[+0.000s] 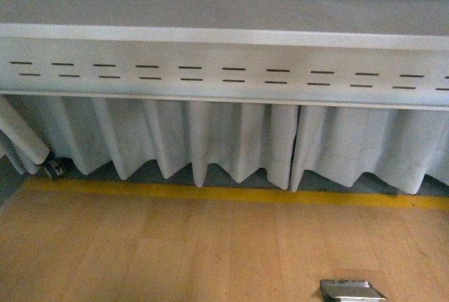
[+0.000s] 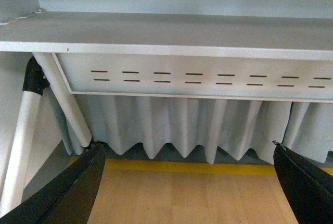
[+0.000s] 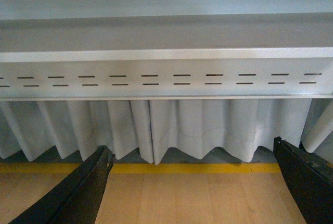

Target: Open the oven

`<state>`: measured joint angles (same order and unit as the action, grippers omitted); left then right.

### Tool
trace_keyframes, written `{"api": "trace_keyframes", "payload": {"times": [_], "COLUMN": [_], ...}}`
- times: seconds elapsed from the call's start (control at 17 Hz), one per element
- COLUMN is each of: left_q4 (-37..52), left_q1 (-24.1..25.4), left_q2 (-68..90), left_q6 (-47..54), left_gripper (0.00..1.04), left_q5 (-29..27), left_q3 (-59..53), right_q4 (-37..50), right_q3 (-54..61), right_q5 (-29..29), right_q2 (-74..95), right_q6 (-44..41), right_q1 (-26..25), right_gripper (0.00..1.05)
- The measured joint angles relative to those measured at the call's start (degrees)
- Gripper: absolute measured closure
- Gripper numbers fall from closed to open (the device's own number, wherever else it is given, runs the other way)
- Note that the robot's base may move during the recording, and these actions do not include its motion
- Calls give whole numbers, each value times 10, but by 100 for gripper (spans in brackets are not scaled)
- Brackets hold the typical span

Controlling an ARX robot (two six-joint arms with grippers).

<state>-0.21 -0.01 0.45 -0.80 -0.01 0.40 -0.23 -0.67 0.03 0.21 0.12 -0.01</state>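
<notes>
The oven is out of view in all three views. My left gripper [image 2: 187, 185] is open and empty, its dark fingers [image 2: 70, 193] spread wide at the two sides of the left wrist view, over a light wooden surface [image 2: 187, 198]. My right gripper [image 3: 190, 185] is also open and empty, its dark fingers [image 3: 78, 195] spread wide over the same kind of wooden surface [image 3: 192, 198]. Neither gripper shows in the front view.
A grey metal beam [image 1: 224, 70] with rows of slots runs across ahead, with a pleated white curtain [image 1: 231, 140] below it. A yellow stripe [image 1: 231, 193] edges the wooden surface. White slanted legs [image 2: 21, 146] stand at the left. A small silvery object [image 1: 353, 291] lies at the front view's lower edge.
</notes>
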Motion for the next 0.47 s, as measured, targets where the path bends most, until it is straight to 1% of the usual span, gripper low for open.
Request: {"api": "trace_keyframes", "payload": {"times": [0.47], "left_q4": [0], "left_q1": [0], "left_q2": [0], "left_q6": [0], "left_gripper": [7], "left_q5": [0], "left_q3": [0], "right_q4": [0], "right_q3": [0], "right_q5": [0], "right_q2": [0], "right_q6": [0], "right_q1": [0], "right_gripper": [6]}}
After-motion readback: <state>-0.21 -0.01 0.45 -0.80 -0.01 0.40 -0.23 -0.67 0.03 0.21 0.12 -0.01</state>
